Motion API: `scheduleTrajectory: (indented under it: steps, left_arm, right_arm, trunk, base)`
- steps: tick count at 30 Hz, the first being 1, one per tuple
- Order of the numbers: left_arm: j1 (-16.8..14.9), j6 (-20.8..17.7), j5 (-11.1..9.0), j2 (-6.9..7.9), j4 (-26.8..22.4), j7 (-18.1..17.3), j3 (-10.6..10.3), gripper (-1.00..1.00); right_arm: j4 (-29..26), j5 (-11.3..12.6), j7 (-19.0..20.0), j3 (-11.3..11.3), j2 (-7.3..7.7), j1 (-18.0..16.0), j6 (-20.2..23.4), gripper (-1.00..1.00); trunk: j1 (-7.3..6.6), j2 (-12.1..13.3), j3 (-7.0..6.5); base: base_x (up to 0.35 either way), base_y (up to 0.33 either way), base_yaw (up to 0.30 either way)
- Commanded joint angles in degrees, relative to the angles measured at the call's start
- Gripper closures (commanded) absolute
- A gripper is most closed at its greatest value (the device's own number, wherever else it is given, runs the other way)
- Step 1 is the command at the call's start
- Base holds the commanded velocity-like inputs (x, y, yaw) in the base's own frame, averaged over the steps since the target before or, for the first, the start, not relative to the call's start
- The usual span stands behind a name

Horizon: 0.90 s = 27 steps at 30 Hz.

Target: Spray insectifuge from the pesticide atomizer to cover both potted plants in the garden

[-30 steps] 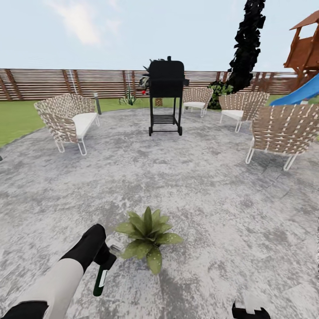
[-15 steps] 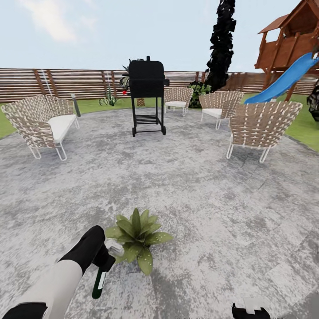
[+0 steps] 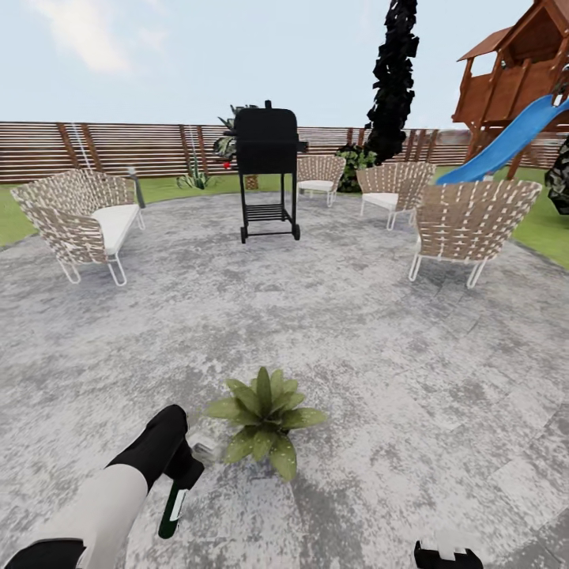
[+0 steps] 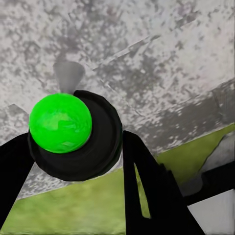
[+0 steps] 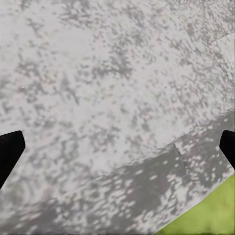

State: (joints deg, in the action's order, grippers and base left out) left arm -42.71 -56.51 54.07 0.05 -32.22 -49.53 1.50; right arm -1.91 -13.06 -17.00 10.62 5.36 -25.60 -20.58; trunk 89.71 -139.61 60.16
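Note:
My left gripper (image 3: 186, 466) is shut on the pesticide atomizer (image 3: 171, 510), whose dark green body hangs down below it. The pale trigger head (image 3: 207, 449) points toward a potted plant (image 3: 265, 417) just to the right on the grey patio. Whitish specks of insectifuge dot its front leaves, and the leaves hide its pot. In the left wrist view the atomizer (image 4: 61, 123) is seen end-on as a bright green disc in a black ring, clamped between the black fingers (image 4: 144, 181). My right gripper (image 5: 117, 149) is open over bare paving and peeks in at the head view's lower edge (image 3: 446, 555).
Woven chairs (image 3: 79, 217) (image 3: 470, 225) ring the round patio (image 3: 356, 356), with a black grill (image 3: 269, 174) at the far side. Behind stand a slatted fence (image 3: 118, 148), a dark tall tree (image 3: 393, 79) and a playset with a blue slide (image 3: 510, 134). Lawn borders the paving.
The whole view swung to the right, then drifted back slightly, so the camera has moved. My left gripper keeps the atomizer at the same spot in the picture, beside the plant.

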Motion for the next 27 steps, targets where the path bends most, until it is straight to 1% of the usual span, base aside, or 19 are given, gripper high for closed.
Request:
scheduleTrajectory:
  steps: [1,5,10,15,18,23,27]
  left_arm:
    - [-0.01,-0.09,0.60,-0.03,0.25,-0.57,0.16,1.00]
    - [-0.01,-0.06,0.56,-0.09,1.34,-0.57,0.18,1.00]
    - [-0.01,-0.01,0.73,-0.13,1.86,-0.57,0.21,1.00]
    - [-0.01,0.10,0.85,-0.32,1.89,-0.57,0.26,1.00]
    - [-0.01,0.38,0.80,-0.39,1.95,-0.57,0.26,1.00]
    - [0.42,0.51,0.79,-0.19,1.08,-0.65,0.08,1.00]
    - [0.32,0.23,0.77,-0.14,0.63,-0.74,0.23,1.00]
  right_arm:
    - [0.08,-0.59,-0.22,0.46,0.00,-0.06,-0.20,-1.00]
    - [0.07,-0.56,-0.22,0.46,-0.07,-0.06,-0.18,-1.00]
    - [0.07,-0.56,-0.22,0.46,-0.07,-0.06,-0.18,-1.00]
    - [0.07,-0.56,-0.22,0.46,-0.06,-0.06,-0.19,-1.00]
    - [0.07,-0.56,-0.22,0.46,-0.06,-0.06,-0.16,-1.00]
    - [0.07,-0.56,-0.22,0.46,-0.06,-0.06,-0.18,-1.00]
    - [0.07,-0.56,-0.22,0.46,-0.09,-0.06,-0.17,-1.00]
  trunk:
    - [-0.01,-0.02,0.05]
    - [-0.01,-0.02,0.05]
    - [-0.01,-0.02,0.05]
    - [-0.01,-0.02,0.05]
    - [-0.01,-0.02,0.05]
    - [-0.01,-0.02,0.05]
    - [-0.01,-0.02,0.05]
  base:
    - [-0.001,0.337,0.000]
    - [0.000,0.337,-0.101]
    - [0.017,0.337,-0.277]
    - [0.180,0.292,-0.298]
    - [0.127,0.116,-0.300]
    - [0.017,0.015,-0.281]
    - [-0.061,0.003,-0.064]
